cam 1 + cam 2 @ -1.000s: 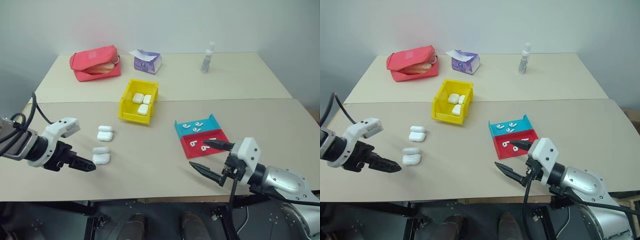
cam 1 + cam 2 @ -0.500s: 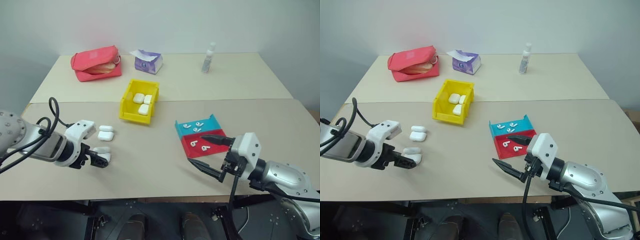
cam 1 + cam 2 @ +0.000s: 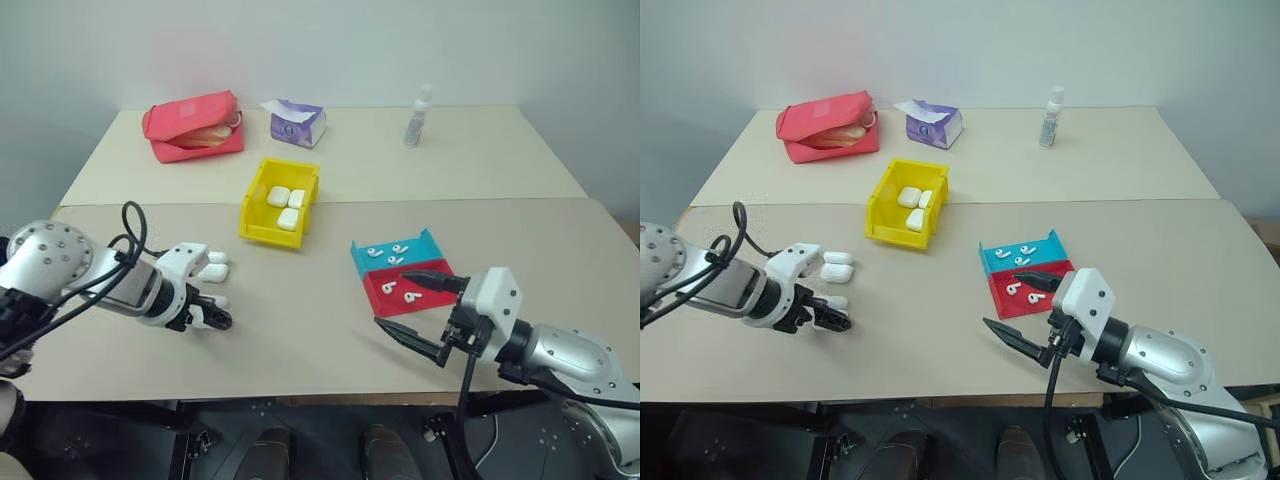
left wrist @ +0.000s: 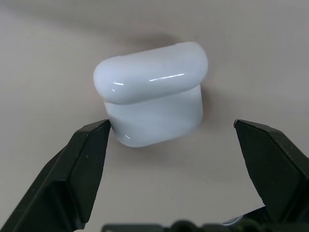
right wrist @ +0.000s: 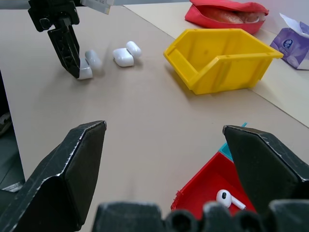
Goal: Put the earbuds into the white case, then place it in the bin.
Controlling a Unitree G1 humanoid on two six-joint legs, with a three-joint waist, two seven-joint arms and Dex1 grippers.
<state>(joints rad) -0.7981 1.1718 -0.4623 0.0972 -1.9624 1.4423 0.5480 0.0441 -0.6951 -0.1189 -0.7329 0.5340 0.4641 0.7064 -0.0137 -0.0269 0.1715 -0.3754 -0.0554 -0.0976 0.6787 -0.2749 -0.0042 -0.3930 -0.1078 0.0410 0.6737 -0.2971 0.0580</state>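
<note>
L gripper (image 3: 212, 318): near-left of table (image 3: 300, 330), pointing steeply down over a white case (image 4: 152, 92). Fingers (image 4: 77, 169) spread wide, one each side of the case, nothing clamped. One tip looks to be at the case's lower edge; can't tell if it touches.
White case: open, lid flipped up, sits on the table betw the L fingers, near-left area. Mostly hidden by the gripper in head views.
2nd case (image 3: 211, 268): just beyond the L gripper, also flipped open, on the table, apart from the fingers.
R gripper (image 3: 412, 312): near-right, roughly level, aimed left & fwd. Jaws fully apart, empty, above the table just near of the red tray.
Bin (image 3: 256, 225): yellow, mid-table, left of centre, beyond the 2 loose cases. Scooped front faces the near side. 3 white cases (image 3: 287, 205) lie inside.
Earbuds (image 3: 386, 251): several in the blue tray, a few more (image 3: 398, 291) in the red tray. One is seen close in R wrist view (image 5: 228, 198), lying in the red tray.
Blue tray (image 3: 425, 241): right of centre, touching the far side of the red tray.
Red tray (image 3: 375, 297): near side of the pair, betw blue tray & R gripper.
Red pouch (image 3: 192, 125): far left, unzipped.
Tissue pack (image 3: 297, 123): far, right of pouch, purple & white.
Small bottle (image 3: 417, 114): far right of centre, upright.
</note>
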